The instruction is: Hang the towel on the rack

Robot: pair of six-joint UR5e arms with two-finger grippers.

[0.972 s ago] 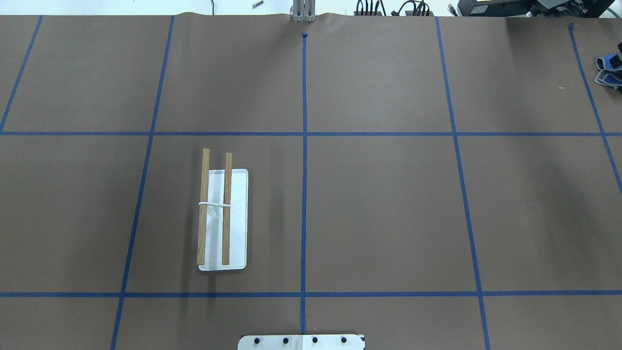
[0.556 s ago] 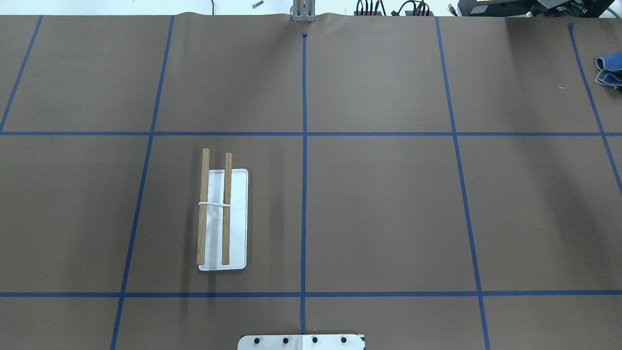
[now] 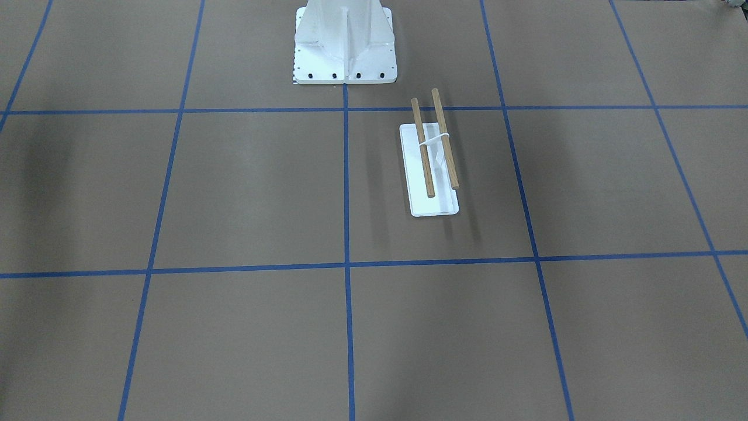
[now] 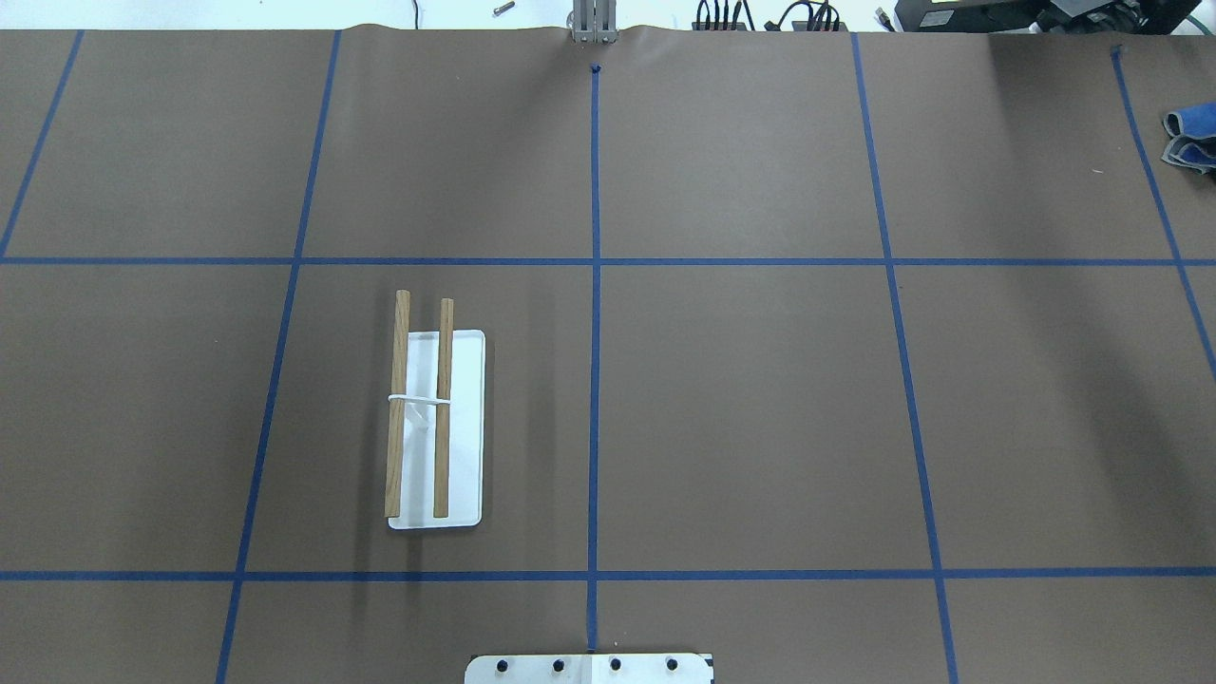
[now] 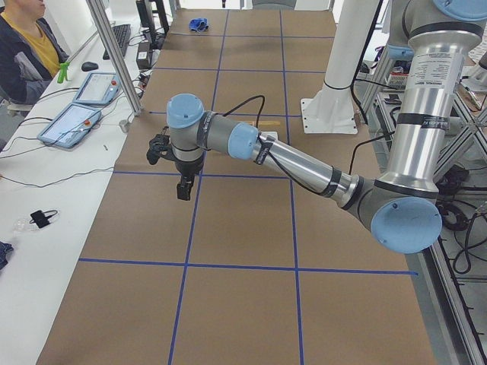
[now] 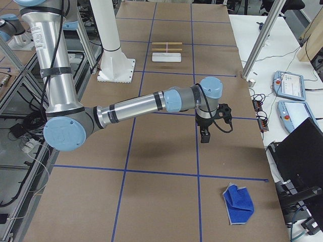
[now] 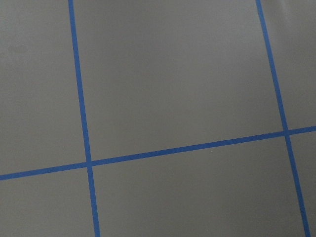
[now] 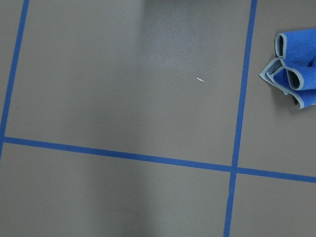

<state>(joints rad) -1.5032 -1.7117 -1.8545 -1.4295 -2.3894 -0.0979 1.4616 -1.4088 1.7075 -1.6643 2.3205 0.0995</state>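
The towel, a crumpled royal-blue cloth with a pale grey edge, lies at the table's far right edge. It also shows in the exterior right view and the right wrist view. The rack, two brown dowels over a white base plate, stands left of centre and shows in the front view. My left gripper hangs above the table and points down. My right gripper hangs above the table, some way from the towel. I cannot tell whether either one is open or shut.
The large white bolted pedestal stands at the robot's edge of the table. Blue tape lines cross the brown table. An operator sits at a side bench with tablets. Cables lie along the far edge.
A small dark shape at the right edge just above the towel has left the overhead view. The towel and the rack have not moved.
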